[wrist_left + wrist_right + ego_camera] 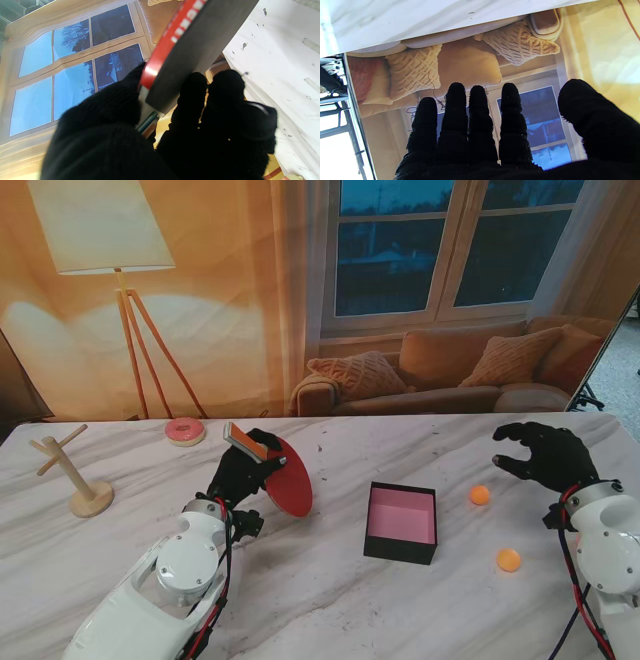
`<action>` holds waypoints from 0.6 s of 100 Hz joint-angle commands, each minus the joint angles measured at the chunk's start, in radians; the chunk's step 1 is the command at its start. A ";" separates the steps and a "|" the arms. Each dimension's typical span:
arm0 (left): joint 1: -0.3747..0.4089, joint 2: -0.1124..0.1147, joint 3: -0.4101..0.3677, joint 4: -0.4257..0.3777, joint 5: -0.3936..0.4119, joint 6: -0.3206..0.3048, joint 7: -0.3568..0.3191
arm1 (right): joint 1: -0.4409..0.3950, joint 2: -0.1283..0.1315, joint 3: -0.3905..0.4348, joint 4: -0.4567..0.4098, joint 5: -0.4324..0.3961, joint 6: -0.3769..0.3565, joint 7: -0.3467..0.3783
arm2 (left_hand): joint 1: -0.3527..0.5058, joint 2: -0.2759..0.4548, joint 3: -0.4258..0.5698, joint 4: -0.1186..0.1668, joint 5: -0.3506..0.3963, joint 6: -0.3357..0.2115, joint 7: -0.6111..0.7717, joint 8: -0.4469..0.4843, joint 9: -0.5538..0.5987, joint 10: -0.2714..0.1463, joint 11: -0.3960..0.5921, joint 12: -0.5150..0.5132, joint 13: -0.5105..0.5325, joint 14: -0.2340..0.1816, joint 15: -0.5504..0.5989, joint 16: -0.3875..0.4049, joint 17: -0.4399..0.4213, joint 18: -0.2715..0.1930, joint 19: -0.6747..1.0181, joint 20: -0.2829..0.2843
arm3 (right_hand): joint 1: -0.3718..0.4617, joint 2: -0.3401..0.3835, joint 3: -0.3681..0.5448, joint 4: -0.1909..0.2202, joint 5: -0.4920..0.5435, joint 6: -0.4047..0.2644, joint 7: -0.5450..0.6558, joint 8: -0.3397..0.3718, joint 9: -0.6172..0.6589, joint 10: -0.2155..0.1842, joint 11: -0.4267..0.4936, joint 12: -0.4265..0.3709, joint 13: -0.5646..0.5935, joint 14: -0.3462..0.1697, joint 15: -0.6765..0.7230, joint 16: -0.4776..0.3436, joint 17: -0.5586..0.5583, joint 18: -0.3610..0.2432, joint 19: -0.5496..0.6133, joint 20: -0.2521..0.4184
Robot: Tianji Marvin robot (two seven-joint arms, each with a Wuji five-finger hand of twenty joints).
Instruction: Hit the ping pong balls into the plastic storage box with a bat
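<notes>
My left hand [243,470], in a black glove, is shut on the handle of a red bat [291,480], whose round blade stands on edge just left of the box. In the left wrist view the bat [192,47] fills the middle, gripped between thumb and fingers. The black storage box [402,523] with a pink inside sits at the table's middle. Two orange ping pong balls lie right of it: one [480,495] farther from me, one [509,560] nearer. My right hand [540,455] hovers open beyond the balls, fingers [480,117] spread and holding nothing.
A wooden peg stand [80,480] rises at the far left. A pink doughnut-shaped object [185,431] lies at the back left near the table's far edge. A printed backdrop of a lamp, sofa and window hangs behind the marble table [330,600].
</notes>
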 commanded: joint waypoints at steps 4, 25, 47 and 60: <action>-0.007 -0.007 0.004 0.001 0.000 0.001 -0.011 | -0.007 0.005 0.009 0.037 -0.020 0.012 -0.005 | 0.060 0.028 0.028 -0.017 0.000 0.065 0.044 0.012 0.011 -0.091 0.038 0.033 -0.012 0.118 0.038 0.012 0.010 -0.090 0.059 0.013 | 0.029 -0.037 0.039 0.010 -0.030 -0.033 -0.024 -0.015 -0.033 -0.014 -0.019 -0.011 -0.021 -0.002 -0.033 -0.012 -0.025 -0.012 -0.013 -0.024; -0.015 -0.008 0.013 0.001 -0.002 0.000 -0.012 | 0.021 0.006 -0.008 0.086 -0.048 0.027 -0.037 | 0.061 0.028 0.027 -0.017 0.001 0.065 0.043 0.013 0.012 -0.091 0.038 0.033 -0.012 0.119 0.039 0.013 0.010 -0.090 0.059 0.013 | 0.040 -0.078 0.080 0.004 -0.040 -0.047 -0.026 -0.022 -0.062 -0.016 -0.024 -0.019 -0.027 0.001 -0.041 -0.017 -0.026 -0.007 -0.020 -0.030; -0.019 -0.009 0.015 0.001 -0.003 -0.010 -0.010 | 0.075 0.007 -0.070 0.147 -0.069 0.076 -0.061 | 0.061 0.029 0.027 -0.017 0.001 0.064 0.043 0.013 0.012 -0.092 0.039 0.033 -0.012 0.119 0.039 0.013 0.010 -0.090 0.059 0.013 | 0.037 -0.112 0.123 -0.005 -0.082 -0.036 -0.030 -0.030 -0.115 -0.024 -0.018 -0.031 -0.045 0.002 -0.036 -0.019 -0.028 -0.006 -0.014 -0.025; -0.016 -0.006 0.010 -0.002 -0.002 -0.012 -0.014 | 0.113 0.006 -0.125 0.192 -0.086 0.128 -0.087 | 0.060 0.027 0.027 -0.017 0.002 0.063 0.043 0.013 0.012 -0.091 0.039 0.033 -0.012 0.119 0.039 0.013 0.010 -0.090 0.059 0.013 | 0.034 -0.134 0.147 -0.008 -0.106 -0.028 -0.028 -0.034 -0.151 -0.031 -0.014 -0.043 -0.068 0.000 -0.037 -0.024 -0.037 -0.006 -0.013 -0.026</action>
